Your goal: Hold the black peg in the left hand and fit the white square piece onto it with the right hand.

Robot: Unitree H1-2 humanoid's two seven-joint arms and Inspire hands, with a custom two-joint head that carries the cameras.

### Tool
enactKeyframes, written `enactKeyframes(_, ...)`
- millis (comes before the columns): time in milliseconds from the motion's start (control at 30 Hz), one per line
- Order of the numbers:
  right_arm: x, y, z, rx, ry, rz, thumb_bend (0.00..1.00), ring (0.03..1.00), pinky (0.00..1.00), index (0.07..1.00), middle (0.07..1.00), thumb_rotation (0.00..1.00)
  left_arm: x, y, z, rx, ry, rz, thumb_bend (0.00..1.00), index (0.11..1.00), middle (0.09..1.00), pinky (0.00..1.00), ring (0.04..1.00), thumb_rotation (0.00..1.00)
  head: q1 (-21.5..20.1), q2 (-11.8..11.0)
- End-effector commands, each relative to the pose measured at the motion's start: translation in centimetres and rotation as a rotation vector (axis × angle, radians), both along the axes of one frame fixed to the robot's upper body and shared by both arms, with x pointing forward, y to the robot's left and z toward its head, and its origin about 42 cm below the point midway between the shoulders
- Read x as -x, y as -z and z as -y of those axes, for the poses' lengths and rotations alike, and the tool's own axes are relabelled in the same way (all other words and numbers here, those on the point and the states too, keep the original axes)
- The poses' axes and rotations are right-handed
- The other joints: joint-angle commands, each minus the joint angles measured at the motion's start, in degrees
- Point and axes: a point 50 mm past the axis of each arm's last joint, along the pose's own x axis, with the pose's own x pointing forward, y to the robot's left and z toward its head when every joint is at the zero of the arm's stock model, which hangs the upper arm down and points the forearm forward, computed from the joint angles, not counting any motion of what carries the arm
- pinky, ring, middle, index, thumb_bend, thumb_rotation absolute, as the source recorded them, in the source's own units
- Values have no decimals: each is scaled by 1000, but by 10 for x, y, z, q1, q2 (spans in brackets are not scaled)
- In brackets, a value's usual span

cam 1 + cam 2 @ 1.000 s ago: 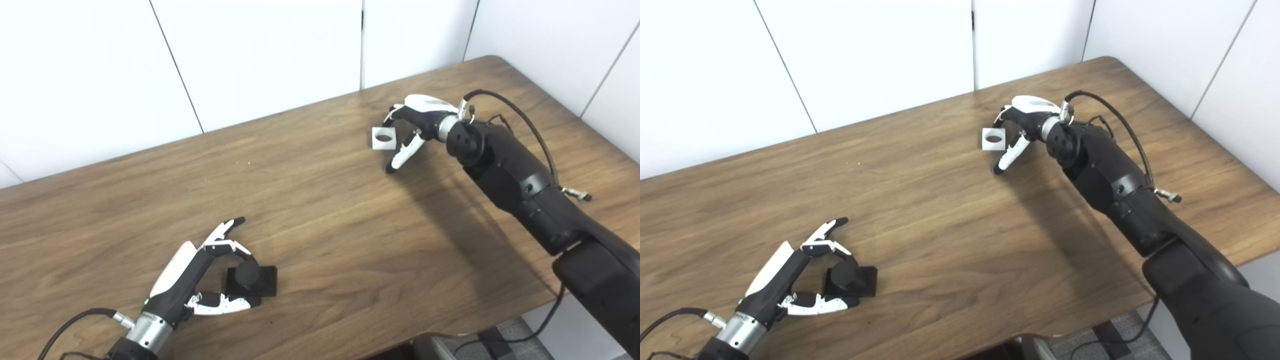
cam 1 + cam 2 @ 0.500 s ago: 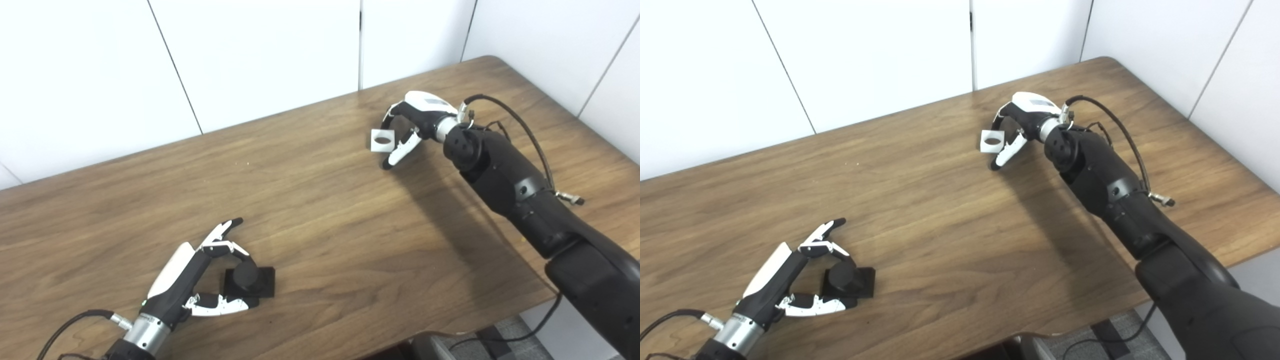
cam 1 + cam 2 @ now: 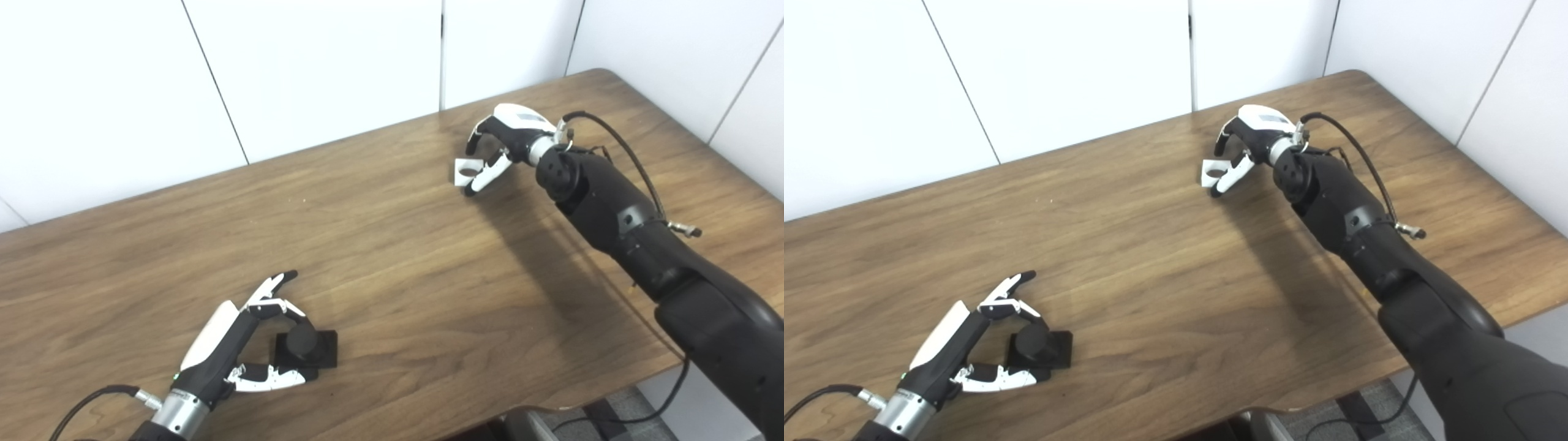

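The black peg (image 3: 304, 346), a short cylinder on a square base, stands on the table near the front left. My left hand (image 3: 229, 343) cups it loosely: curled fingers (image 3: 277, 304) rest by the cylinder's far side and the thumb lies along the base's near edge. The white square piece (image 3: 463, 169) with a round hole lies on the table at the back right. My right hand (image 3: 508, 131) arches over it, with the fingers curled above it and a gap showing. The thumb crosses its near right side and hides part of the hole.
The brown wooden table (image 3: 398, 275) runs to a white panelled wall at the back. Its right corner and front edge are close to my right arm (image 3: 618, 208), which carries a black cable (image 3: 618, 131). Floor and a dark object show beyond the front edge.
My right hand has come closer over the white piece, its fingers curling down and its thumb now across the piece. The left hand and peg have hardly changed.
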Motion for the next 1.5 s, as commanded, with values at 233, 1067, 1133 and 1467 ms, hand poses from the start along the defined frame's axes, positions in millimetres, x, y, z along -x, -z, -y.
enactKeyframes(233, -6, 12, 3, 56, 30, -50, 631, 848, 819, 608, 837, 285, 10, 12, -8, -60, -15, -78, 522, 490, 977, 954, 1000, 56, 4, 5)
enactKeyframes(1067, 0, 23, 3, 95, 43, -170, 731, 879, 834, 648, 871, 343, 9, 9, -10, -69, -17, -81, 522, 490, 979, 935, 1000, 56, 9, 20)
enactKeyframes(1133, 0, 23, 3, 92, 45, -173, 733, 876, 843, 646, 871, 341, 9, 9, -10, -71, -18, -84, 522, 490, 981, 940, 1000, 55, 9, 20)
enactKeyframes(1467, 3, 27, 3, 110, 37, -213, 752, 881, 893, 617, 860, 295, 9, 8, -8, -72, -13, -90, 522, 490, 986, 952, 1000, 57, 9, 27)
